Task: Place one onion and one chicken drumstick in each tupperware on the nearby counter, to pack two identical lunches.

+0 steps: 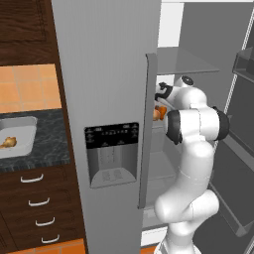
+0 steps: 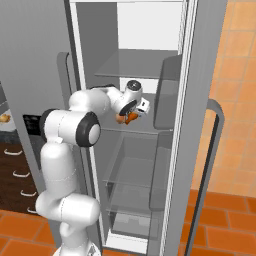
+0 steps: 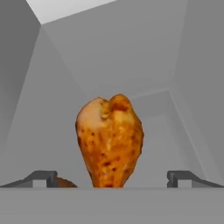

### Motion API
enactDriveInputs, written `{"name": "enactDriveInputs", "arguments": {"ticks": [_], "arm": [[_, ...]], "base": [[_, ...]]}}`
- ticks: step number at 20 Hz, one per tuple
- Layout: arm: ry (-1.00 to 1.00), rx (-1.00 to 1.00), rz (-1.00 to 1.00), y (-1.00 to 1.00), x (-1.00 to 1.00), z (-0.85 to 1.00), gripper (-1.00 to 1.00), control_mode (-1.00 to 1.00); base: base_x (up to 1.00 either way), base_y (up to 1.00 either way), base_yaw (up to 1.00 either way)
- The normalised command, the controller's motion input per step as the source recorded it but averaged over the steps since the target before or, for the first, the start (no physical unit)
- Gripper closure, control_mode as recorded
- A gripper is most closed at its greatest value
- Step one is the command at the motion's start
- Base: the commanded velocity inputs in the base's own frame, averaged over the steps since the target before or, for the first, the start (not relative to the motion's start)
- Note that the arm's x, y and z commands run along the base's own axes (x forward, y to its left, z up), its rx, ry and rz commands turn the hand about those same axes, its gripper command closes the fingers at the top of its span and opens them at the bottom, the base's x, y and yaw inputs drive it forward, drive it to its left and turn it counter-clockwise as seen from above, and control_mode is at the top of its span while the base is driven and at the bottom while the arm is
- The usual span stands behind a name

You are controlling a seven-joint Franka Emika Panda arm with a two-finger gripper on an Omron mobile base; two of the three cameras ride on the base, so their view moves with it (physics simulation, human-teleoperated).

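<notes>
Gripper (image 3: 112, 177) spread wide inside the fridge (image 2: 145, 65), a chicken drumstick (image 3: 110, 140) centre frame between its fingers, untouched. Second drumstick (image 1: 8, 142) lies in the tupperware (image 1: 22, 124) on the surface (image 1: 49, 144), frame left.

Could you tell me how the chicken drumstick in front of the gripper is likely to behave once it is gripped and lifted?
The chicken drumstick looks solid, so it should probably hold its shape rather than flop. Its glossy browned skin suggests it may be somewhat slippery. It tapers from a bulbous end toward the open gripper, so it might pivot or slide out if pinched on the narrow part.
</notes>
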Motion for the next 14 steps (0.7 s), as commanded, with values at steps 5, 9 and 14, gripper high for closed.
{"name": "enactDriveInputs", "arguments": {"ticks": [5, 9, 14], "arm": [[0.00, 0.00, -0.03, 0.00, 0.13, -0.19, -1.00, -1.00], [-0.04, 0.00, -0.02, 0.00, 0.03, -0.14, -1.00, -1.00], [-0.07, 0.00, -0.01, 0.02, 0.02, -0.07, -1.00, -1.00]], "base": [[0.00, 0.00, 0.00], [0.00, 0.00, 0.00], [0.00, 0.00, 0.00]]}}
